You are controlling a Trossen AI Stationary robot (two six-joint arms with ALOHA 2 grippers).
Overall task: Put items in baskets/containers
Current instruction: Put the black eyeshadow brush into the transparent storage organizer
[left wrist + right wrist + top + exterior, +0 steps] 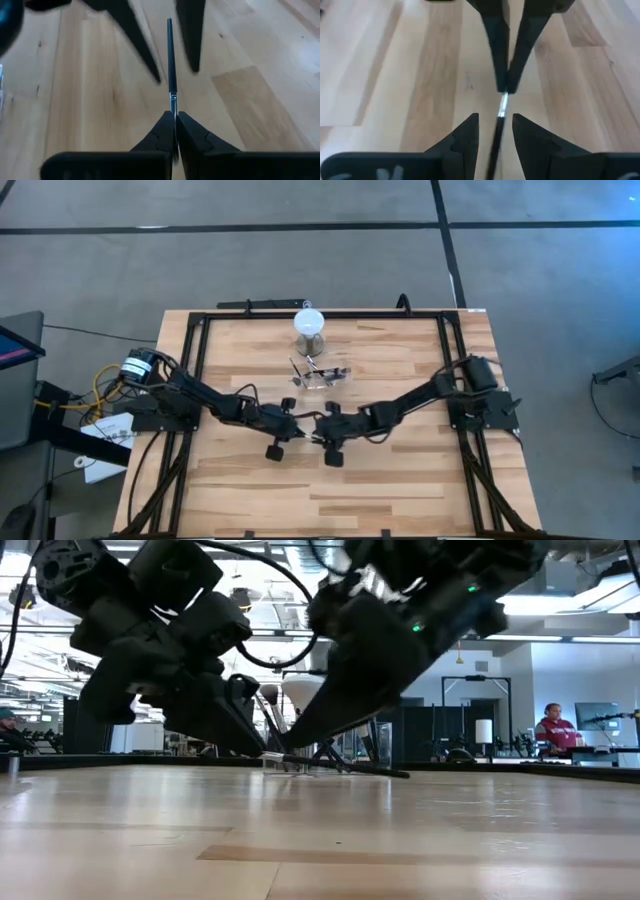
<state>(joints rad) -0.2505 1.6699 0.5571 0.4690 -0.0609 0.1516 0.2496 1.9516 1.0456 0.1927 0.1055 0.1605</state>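
One slim makeup brush (170, 60) with a dark handle and a silvery ferrule (173, 99) is between my two grippers at the table's middle. My left gripper (174, 114) is shut on it. My right gripper (495, 120) is open, with a finger on each side of the handle (493, 147) and clear of it. In the low view the brush (345, 767) lies nearly level, close over the table. I cannot tell whether it rests on the wood. Farther back, the clear container (335, 376) stands with several other brushes (305, 370) in or at it. My left gripper pinches the brush between its two fingertips (162, 127) just behind the silvery ferrule (173, 102), toward the bristle end. That end is hidden between the fingers. The fingers slant down from the table's left side and lie along the brush. The handle (169, 40) points straight away toward my right gripper.
A grey cylinder with a white round top (309, 323) stands near the far edge, behind the container. A black frame (200, 320) runs along the table's far, left and right sides. Bare wood (400, 490) spreads toward the near edge.
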